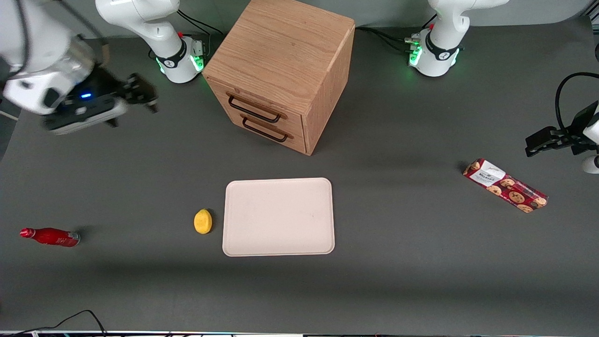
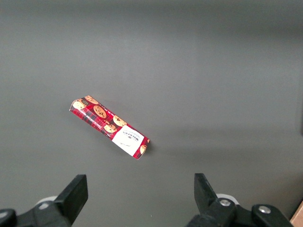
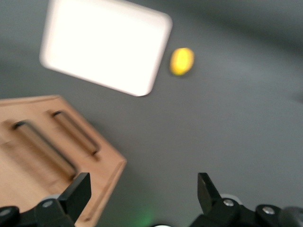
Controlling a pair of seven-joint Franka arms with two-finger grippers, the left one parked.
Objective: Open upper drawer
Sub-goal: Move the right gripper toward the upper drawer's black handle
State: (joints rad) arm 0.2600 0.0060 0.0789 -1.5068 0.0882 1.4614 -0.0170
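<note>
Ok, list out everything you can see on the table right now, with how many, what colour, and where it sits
cabinet: one, oak, farthest from the front camera
upper drawer: one, light wood with dark bar handle, closed, top of the cabinet's front
lower drawer: one, same look, closed, just below
tray: one, cream, nearer the camera than the cabinet
lemon: one, yellow, beside the tray
bottle: one, red, lying toward the working arm's end
cookie pack: one, red, toward the parked arm's end
gripper: one, black, jaws open, in the air apart from the cabinet
</note>
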